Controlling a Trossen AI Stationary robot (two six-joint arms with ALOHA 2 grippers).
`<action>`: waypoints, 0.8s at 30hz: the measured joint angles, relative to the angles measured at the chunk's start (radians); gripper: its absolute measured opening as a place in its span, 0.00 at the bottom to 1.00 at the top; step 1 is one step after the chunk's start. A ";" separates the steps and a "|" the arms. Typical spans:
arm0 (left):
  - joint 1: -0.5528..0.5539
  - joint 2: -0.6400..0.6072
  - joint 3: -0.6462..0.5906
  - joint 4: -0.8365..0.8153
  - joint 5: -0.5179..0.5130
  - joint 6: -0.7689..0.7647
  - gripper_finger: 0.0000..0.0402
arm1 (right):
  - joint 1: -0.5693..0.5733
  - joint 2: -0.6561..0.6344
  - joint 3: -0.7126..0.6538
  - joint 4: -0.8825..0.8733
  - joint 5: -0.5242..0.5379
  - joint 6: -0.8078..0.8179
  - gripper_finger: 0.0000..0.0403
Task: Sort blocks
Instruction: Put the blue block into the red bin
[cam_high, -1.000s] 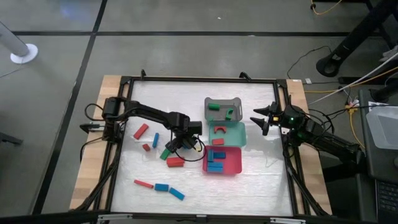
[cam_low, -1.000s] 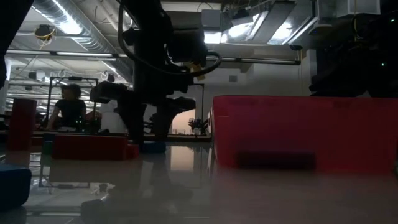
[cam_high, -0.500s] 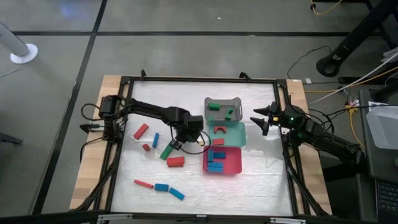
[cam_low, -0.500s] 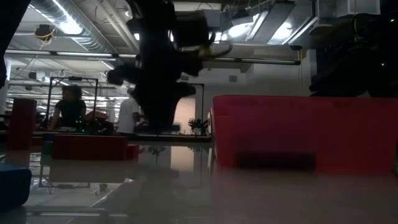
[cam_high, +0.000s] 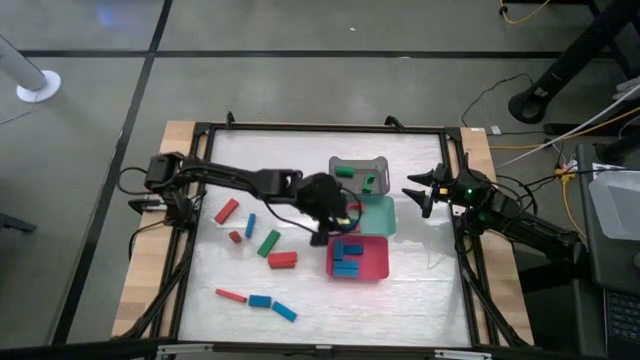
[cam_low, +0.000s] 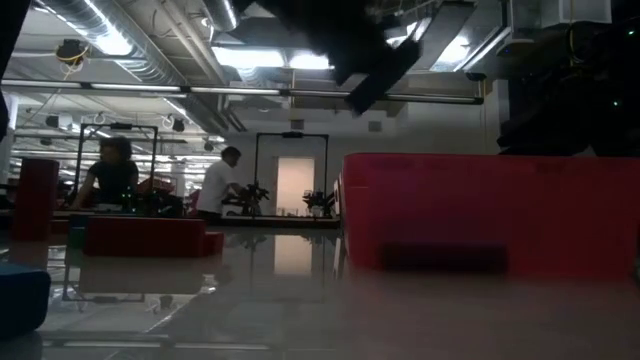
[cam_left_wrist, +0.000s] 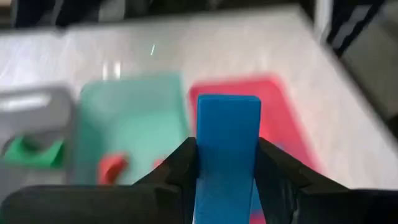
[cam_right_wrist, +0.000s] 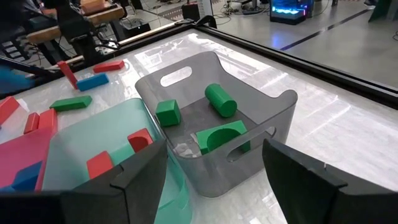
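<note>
Blue block (cam_left_wrist: 227, 152) clamped upright between the left gripper's (cam_high: 322, 205) jaws, held above the table beside the teal tray (cam_high: 380, 215) and red tray (cam_high: 372, 262). Right gripper (cam_right_wrist: 214, 163) waits at the table's right edge with jaws spread wide and empty, facing the grey tray (cam_right_wrist: 211, 127) of green pieces. From above, the arm hides part of the held block. Loose blocks (cam_high: 258, 300) lie scattered over the left half of the table (cam_high: 420, 290), leaving open room at right.
</note>
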 joint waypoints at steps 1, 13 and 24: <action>-0.017 0.008 0.000 0.043 0.001 -0.028 0.27 | 0.000 0.000 0.000 0.000 0.000 0.000 0.66; -0.144 0.139 0.000 0.124 -0.022 -0.142 0.41 | 0.000 0.000 0.000 0.002 0.000 0.000 0.66; -0.166 0.085 -0.002 0.024 0.056 -0.370 0.54 | 0.000 0.000 0.000 0.003 0.000 0.000 0.66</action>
